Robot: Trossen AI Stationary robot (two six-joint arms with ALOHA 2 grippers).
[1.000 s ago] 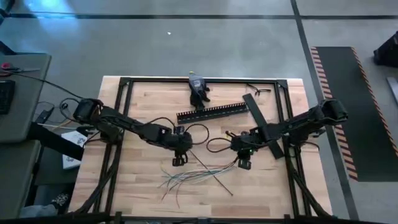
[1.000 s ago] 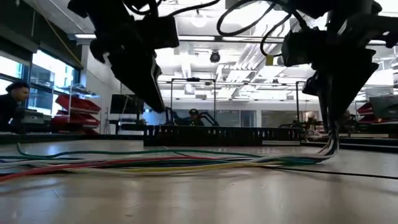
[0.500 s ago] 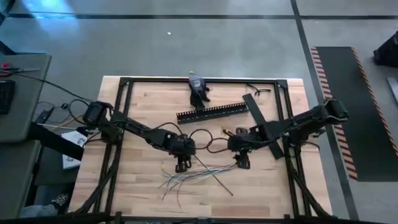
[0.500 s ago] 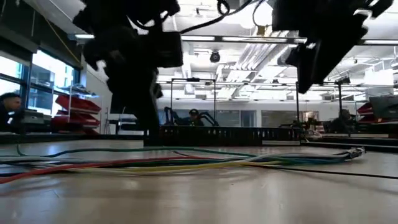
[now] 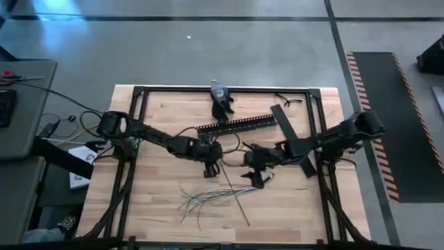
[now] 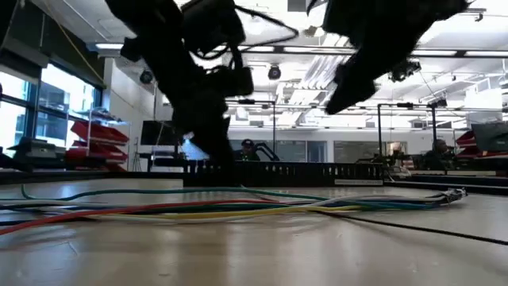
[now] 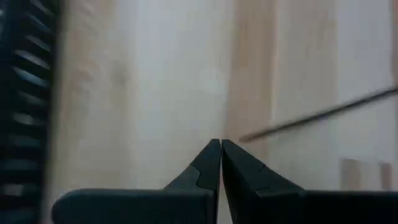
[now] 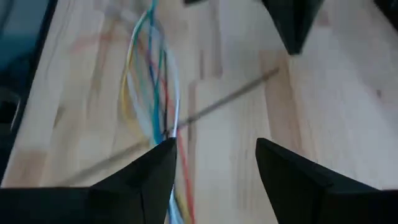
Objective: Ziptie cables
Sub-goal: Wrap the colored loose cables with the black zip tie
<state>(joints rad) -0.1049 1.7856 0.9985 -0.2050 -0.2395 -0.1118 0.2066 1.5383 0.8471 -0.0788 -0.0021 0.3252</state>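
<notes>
Where the pale wooden table [image 5: 159, 201] meets a black frame, grey floor surrounds it; beyond lies a bright workshop with ceiling lights. Cables [image 5: 215, 196]: thin, loose fan of pale grey, white, green, yellow and red strands, lying flat just ahead of the right jaws. Left gripper [image 7: 220, 147] fingers pressed together, empty, over bare wood. Right gripper [image 8: 214, 149] spread apart, cables ahead between its fingers.

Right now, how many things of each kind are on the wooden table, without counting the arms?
cables bundle: 1
thin dark strip: 1
comb-edged duct: 1
flat black lid strip: 1
dark tools at the far edge: 2
Total: 6
</notes>
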